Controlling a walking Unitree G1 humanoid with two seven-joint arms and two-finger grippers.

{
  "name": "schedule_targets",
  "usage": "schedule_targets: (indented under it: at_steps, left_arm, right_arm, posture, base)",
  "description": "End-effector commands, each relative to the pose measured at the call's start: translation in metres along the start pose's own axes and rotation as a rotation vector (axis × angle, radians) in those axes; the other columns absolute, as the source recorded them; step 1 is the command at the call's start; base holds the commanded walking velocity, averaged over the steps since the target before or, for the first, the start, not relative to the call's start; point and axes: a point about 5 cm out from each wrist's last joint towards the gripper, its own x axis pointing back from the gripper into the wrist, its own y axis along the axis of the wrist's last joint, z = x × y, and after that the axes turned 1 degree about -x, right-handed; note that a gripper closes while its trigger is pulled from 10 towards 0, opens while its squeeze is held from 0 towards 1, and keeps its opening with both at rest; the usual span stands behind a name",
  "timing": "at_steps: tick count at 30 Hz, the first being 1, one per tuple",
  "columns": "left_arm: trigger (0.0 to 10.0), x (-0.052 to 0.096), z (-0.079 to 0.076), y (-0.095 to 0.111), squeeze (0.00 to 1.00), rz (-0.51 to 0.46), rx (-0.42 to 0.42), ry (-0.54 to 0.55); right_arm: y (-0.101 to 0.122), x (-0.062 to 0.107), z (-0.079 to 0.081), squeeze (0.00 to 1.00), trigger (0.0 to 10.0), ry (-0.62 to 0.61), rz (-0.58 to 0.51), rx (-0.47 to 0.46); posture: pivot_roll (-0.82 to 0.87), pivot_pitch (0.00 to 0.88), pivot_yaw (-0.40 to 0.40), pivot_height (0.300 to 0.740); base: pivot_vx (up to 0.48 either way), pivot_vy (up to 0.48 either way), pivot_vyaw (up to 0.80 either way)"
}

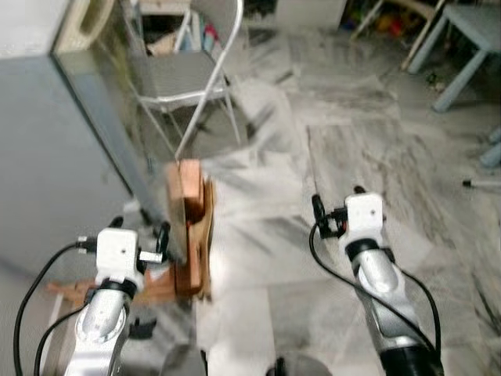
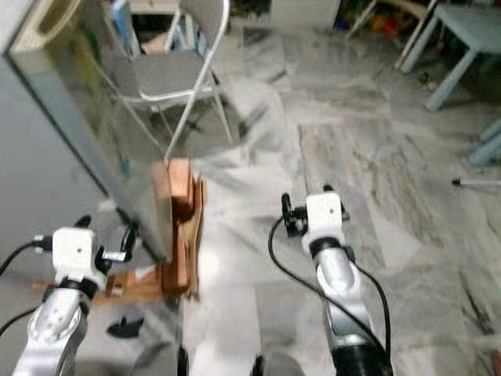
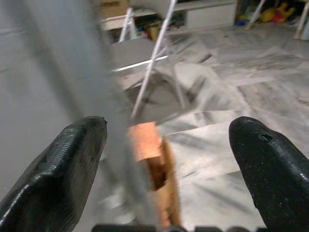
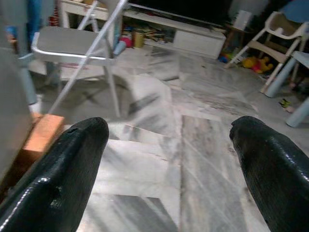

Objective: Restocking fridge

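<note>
The grey fridge (image 1: 47,157) stands at the left, with a shiny side (image 1: 117,102) that mirrors the room. My left gripper (image 1: 141,227) is open close to the fridge's front corner. In the left wrist view the fridge's edge (image 3: 111,121) runs up between the open left gripper's (image 3: 169,140) fingers; contact cannot be told. My right gripper (image 1: 338,200) hangs open over the marble floor to the right, holding nothing. The right wrist view shows the right gripper (image 4: 169,140) with its fingers wide apart over bare floor.
An orange-brown wooden stand (image 1: 188,227) sits on the floor against the fridge's corner. Behind it is a grey folding chair (image 1: 184,78). A light blue table (image 1: 470,31) is at the far right, with a low shelf (image 4: 193,34) and a white child's chair (image 4: 285,29) beyond.
</note>
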Motion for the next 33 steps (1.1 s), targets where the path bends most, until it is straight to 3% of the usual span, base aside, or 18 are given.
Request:
schedule_targets:
  at_steps: [1,7,13,25,33]
  left_arm:
    - [10.0,0.001,-0.006,0.0,0.0,0.0,0.006,-0.011]
    - [10.0,0.0,-0.005,0.0,0.0,0.002,0.011,0.015]
    - [10.0,-0.007,0.006,-0.001,0.0,0.016,0.015,0.132]
    - [10.0,-0.048,0.046,0.023,0.0,-0.06,-0.012,0.324]
    - [10.0,-0.061,0.061,0.03,0.0,-0.083,-0.039,0.357]
  right_arm:
    - [-0.002,0.003,-0.008,0.0,10.0,-0.027,0.008,0.006]
    - [-0.003,0.004,-0.007,0.0,10.0,-0.025,0.009,0.008]
    - [-0.002,0.006,-0.008,0.0,10.0,-0.019,0.01,0.007]
    - [0.006,0.012,0.003,0.0,10.0,0.129,-0.023,0.015]
    - [0.019,0.013,0.017,0.0,10.0,0.262,-0.085,0.03]
  posture:
    - [0.13,0.103,-0.03,0.74]
    - [0.12,0.106,-0.032,0.74]
    - [0.12,0.111,-0.038,0.74]
    - [0.05,0.102,-0.041,0.74]
    - [0.05,0.099,-0.045,0.74]
  base:
    - [0.244,0.0,0.0]
    - [0.041,0.0,0.0]
    - [0.0,0.0,0.0]
    - [0.0,0.0,0.0]
    - [0.0,0.0,0.39]
